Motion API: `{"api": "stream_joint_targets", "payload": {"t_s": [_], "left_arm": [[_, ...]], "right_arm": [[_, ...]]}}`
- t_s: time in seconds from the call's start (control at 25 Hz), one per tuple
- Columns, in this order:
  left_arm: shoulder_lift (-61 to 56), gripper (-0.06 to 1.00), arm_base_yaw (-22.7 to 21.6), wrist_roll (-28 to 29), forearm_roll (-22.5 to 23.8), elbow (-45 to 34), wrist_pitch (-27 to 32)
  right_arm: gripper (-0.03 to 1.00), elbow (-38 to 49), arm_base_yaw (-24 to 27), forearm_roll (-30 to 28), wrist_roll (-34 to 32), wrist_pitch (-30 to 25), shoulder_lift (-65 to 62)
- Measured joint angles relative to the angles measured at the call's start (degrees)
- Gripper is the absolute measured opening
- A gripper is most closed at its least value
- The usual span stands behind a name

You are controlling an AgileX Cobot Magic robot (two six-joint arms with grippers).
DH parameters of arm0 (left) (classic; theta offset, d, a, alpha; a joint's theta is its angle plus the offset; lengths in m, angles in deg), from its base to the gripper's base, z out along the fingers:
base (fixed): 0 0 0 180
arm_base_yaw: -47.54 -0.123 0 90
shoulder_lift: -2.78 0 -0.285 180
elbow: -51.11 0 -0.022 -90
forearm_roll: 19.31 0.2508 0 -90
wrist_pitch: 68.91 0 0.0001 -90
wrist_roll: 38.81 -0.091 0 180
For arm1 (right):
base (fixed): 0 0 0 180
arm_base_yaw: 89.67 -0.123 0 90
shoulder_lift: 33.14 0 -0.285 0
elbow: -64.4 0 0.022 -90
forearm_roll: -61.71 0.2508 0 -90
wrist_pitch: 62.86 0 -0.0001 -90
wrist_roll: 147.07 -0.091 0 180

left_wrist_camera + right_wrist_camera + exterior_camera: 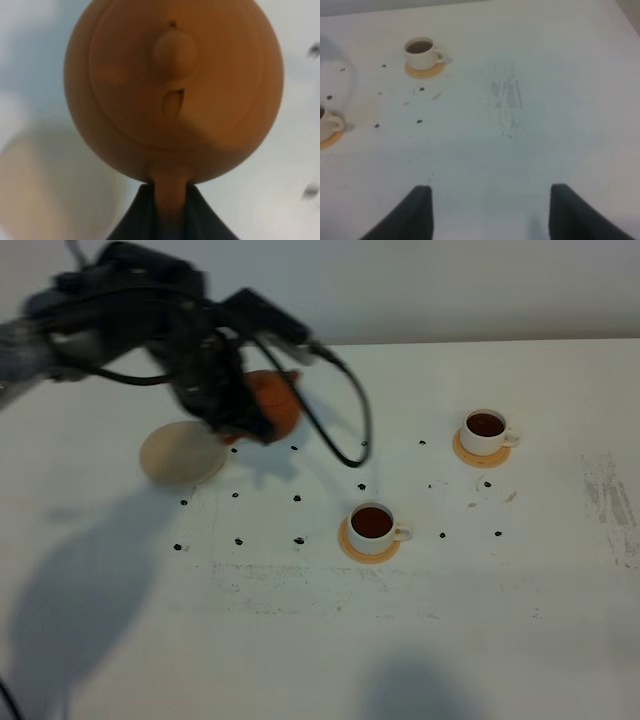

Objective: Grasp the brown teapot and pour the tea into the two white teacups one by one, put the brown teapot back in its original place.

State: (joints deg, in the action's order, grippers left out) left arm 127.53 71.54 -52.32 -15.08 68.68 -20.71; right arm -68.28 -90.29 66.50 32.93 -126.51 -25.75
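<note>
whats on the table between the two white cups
Only bare white table with a few small dark dots, seen in the exterior high view; nothing else lies between the near cup and the far cup.

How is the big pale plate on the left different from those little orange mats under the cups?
The cream plate is wider and paler than the orange mats. The plate is bare, while each mat carries a white cup filled with reddish-brown tea. The plate lies beside the left pincer, which grips the brown teapot's handle; the mats lie away from it. All three are round, flat and rest on the white table.
</note>
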Motion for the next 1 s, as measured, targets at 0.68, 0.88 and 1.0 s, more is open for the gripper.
{"api": "stream_joint_targets", "payload": {"t_s": [0.68,0.88,1.0], "left_arm": [[-6.1,0.08,-10.3,3.5,0.0,-12.9,-5.2],[-5.4,0.08,-10.3,3.7,0.0,-12.9,-5.9],[-3.6,0.08,-10.3,3.7,0.0,-12.9,-6.7]], "right_arm": [[0.49,0.0,0.0,0.0,0.0,0.0,0.0],[0.49,0.0,0.0,0.0,0.0,0.0,0.0],[0.49,0.0,0.0,0.0,0.0,0.0,0.0]]}}
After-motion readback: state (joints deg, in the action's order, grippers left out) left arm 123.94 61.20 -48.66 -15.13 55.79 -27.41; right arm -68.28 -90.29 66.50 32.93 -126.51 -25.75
